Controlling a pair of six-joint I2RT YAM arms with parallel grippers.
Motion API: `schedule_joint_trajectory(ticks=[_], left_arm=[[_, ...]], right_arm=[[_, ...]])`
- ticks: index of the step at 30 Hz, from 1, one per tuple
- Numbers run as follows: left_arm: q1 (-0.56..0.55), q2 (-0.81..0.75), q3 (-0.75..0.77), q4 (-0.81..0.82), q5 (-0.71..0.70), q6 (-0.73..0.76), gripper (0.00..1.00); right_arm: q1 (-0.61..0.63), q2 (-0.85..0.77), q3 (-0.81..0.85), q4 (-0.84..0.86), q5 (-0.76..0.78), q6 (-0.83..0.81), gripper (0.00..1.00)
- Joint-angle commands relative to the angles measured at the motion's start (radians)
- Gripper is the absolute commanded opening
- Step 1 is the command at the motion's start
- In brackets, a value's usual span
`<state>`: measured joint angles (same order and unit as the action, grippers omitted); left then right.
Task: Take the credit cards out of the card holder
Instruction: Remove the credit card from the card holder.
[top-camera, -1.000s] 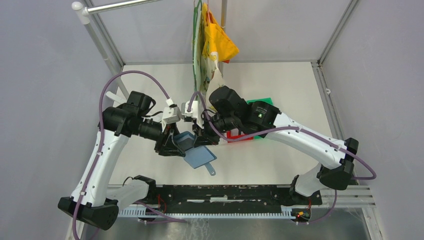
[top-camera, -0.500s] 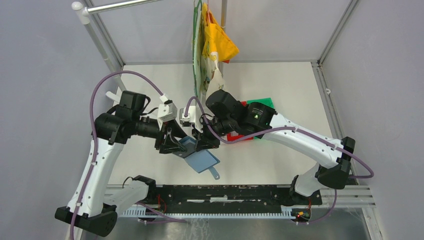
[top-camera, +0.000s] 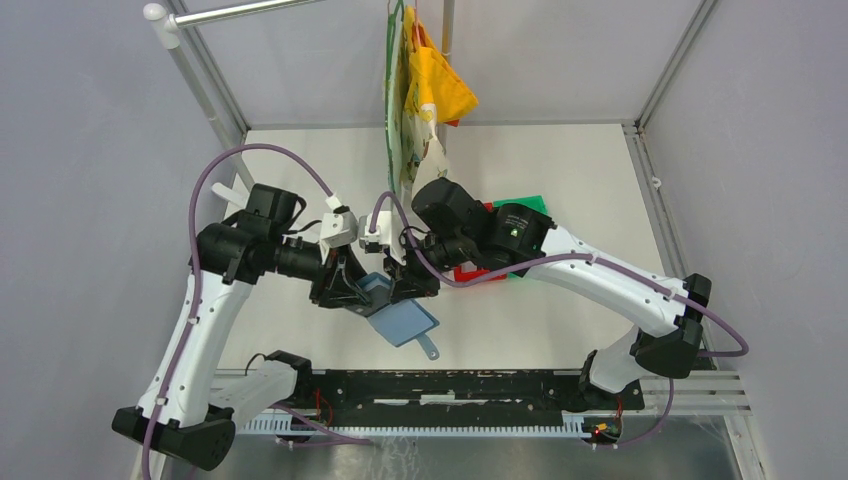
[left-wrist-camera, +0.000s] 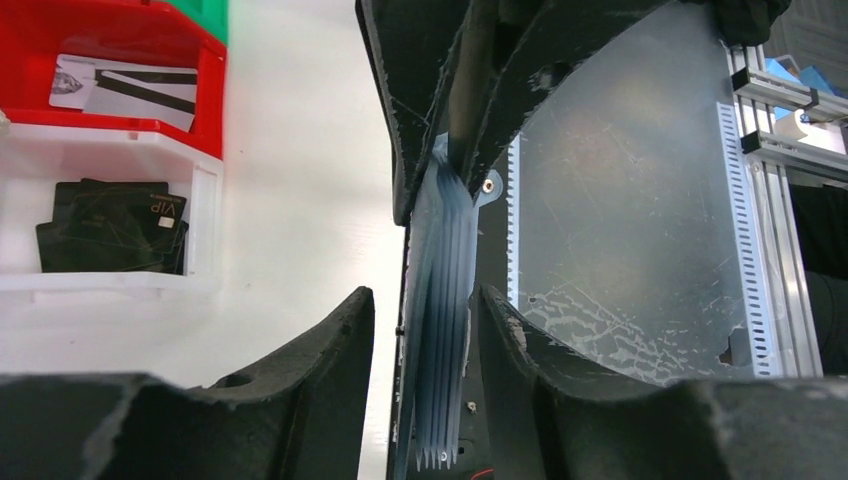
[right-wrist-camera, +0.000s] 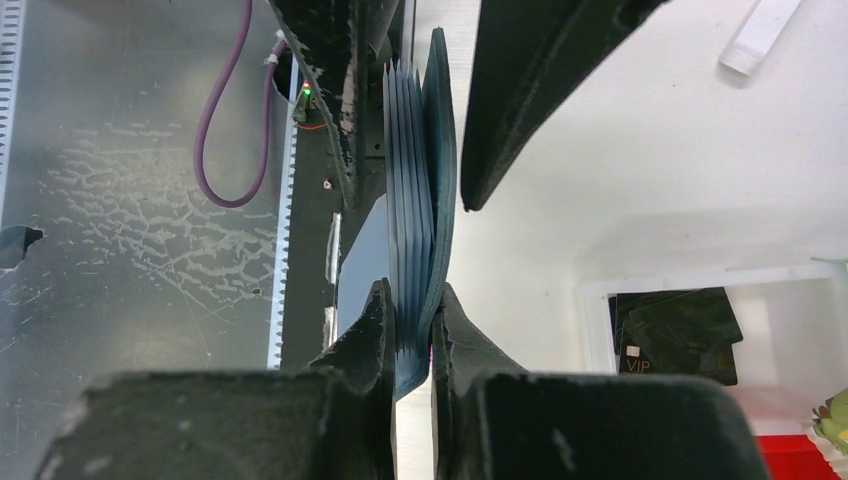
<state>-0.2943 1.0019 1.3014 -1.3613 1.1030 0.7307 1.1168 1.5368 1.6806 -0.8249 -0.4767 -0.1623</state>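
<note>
Your right jaws pinch the soft, floppy wallet in the air, 8 o'clock from the red bin; your left jaws stand apart around it. Cards, maybe hidden inside, are stiff and slippery: grab an edge.

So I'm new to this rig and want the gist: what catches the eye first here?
Mid-table, the right gripper pinches a blue wallet while the left gripper stands open around its fanned leaves. Nearby, a white bin holds black cards. A yellow cloth hangs at the back.
</note>
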Motion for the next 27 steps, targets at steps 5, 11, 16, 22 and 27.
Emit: schedule_joint_trajectory(ticks=[5,11,16,22,27], left_arm=[[-0.004,0.028,0.015,-0.067,0.049,0.088,0.35],[-0.005,0.043,0.045,-0.018,0.062,0.006,0.02],[-0.005,0.001,-0.003,0.333,-0.024,-0.372,0.02],[-0.003,-0.046,-0.048,0.625,-0.138,-0.677,0.02],[-0.004,-0.051,-0.057,0.756,-0.162,-0.869,0.02]], right_arm=[[0.008,-0.002,0.083,0.05,-0.047,-0.011,0.0],[0.002,-0.034,0.079,0.12,0.058,0.067,0.48],[-0.065,-0.22,-0.087,0.395,0.202,0.298,0.67],[-0.092,-0.461,-0.492,0.856,0.155,0.598,0.71],[-0.092,-0.479,-0.669,1.059,0.111,0.754,0.7]])
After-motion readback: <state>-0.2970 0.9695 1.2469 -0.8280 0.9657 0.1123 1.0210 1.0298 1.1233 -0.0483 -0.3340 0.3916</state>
